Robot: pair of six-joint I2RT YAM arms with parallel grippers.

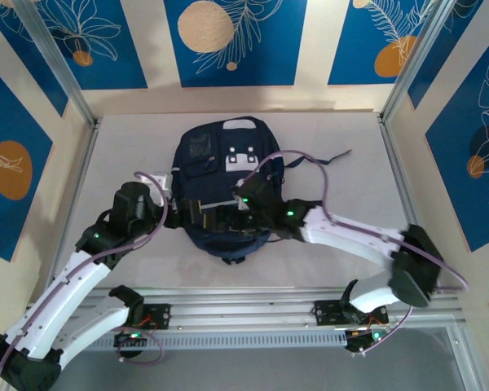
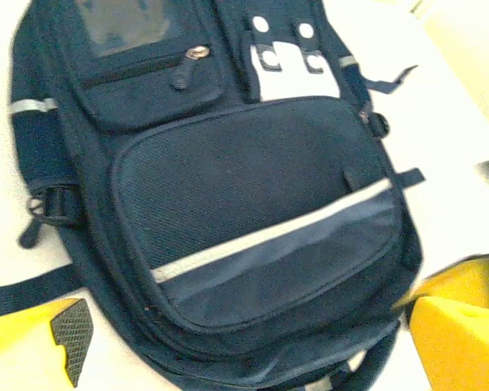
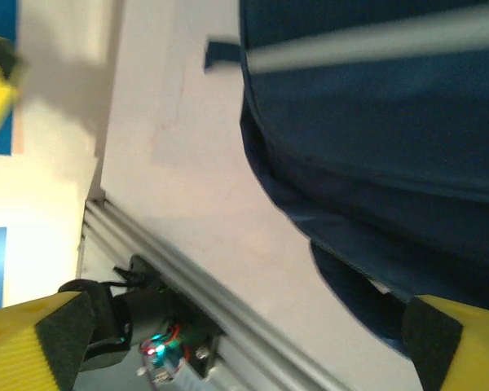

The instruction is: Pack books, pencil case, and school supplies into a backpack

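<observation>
At the near edge of the table (image 1: 122,163), the metal rail (image 1: 253,314) carries both arm bases. From it, the left arm (image 1: 73,285) and the right arm (image 1: 350,232) are angled inward so that they meet over the near end of the backpack (image 1: 220,159).

The left gripper (image 1: 197,213) is held just above the bag's lower front. In its wrist view the two yellow fingers (image 2: 24,350) are set at opposite edges, with the front pocket lying between and beneath them. The jaws are spread as wide as they go and nothing is gripped.

The right gripper (image 1: 243,202) is just beside it, over the same end. In its own wrist view it is turned sideways, so the bag's curved edge is seen on one side and bare table and rail on the other. Its fingers (image 3: 464,358) are likewise far apart and nothing is held. Both grippers are judged to be free of the fabric rather than about to pinch it.

The backpack lies flat on its back in the middle of the table, within reach of both arms. Its front faces up, which exposes the grey stripe (image 2: 269,232), the white patch (image 2: 297,77) and the zip pull (image 2: 197,53) of the small upper pocket. That pocket appears to be zipped shut. Whether the main compartment is closed cannot be told, though the bag is judged to be already packed.

Further off, a dark strap (image 1: 326,156) trails across the table toward the blue-panelled right-hand wall.
</observation>
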